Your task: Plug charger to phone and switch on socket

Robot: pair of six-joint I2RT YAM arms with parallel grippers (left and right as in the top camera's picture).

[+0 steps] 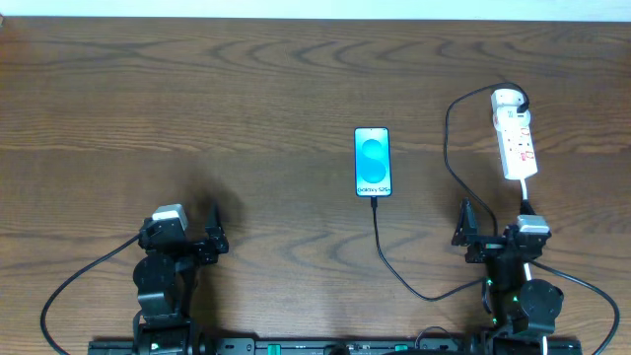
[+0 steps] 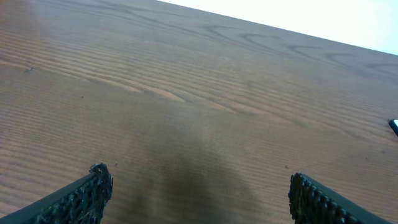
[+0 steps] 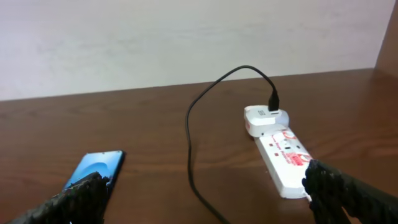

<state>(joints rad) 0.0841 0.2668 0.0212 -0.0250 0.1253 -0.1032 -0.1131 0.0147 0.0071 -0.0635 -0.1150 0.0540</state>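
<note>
The phone (image 1: 373, 162) lies in the middle of the table, cyan screen up; it also shows in the right wrist view (image 3: 96, 168). The charger cable (image 1: 379, 232) is plugged into the phone's near end and loops round to the white adapter (image 1: 506, 99) at the far end of the socket strip (image 1: 517, 143). In the right wrist view the cable (image 3: 189, 134) runs to the adapter (image 3: 264, 118) on the strip (image 3: 283, 158). My left gripper (image 2: 199, 193) is open and empty over bare wood at the near left. My right gripper (image 3: 205, 193) is open and empty, near the strip's near end.
The strip's white cord (image 1: 526, 202) runs toward the right arm's base. Thick black arm cables (image 1: 84, 281) trail along the table's front edge. A pale wall stands behind the far edge.
</note>
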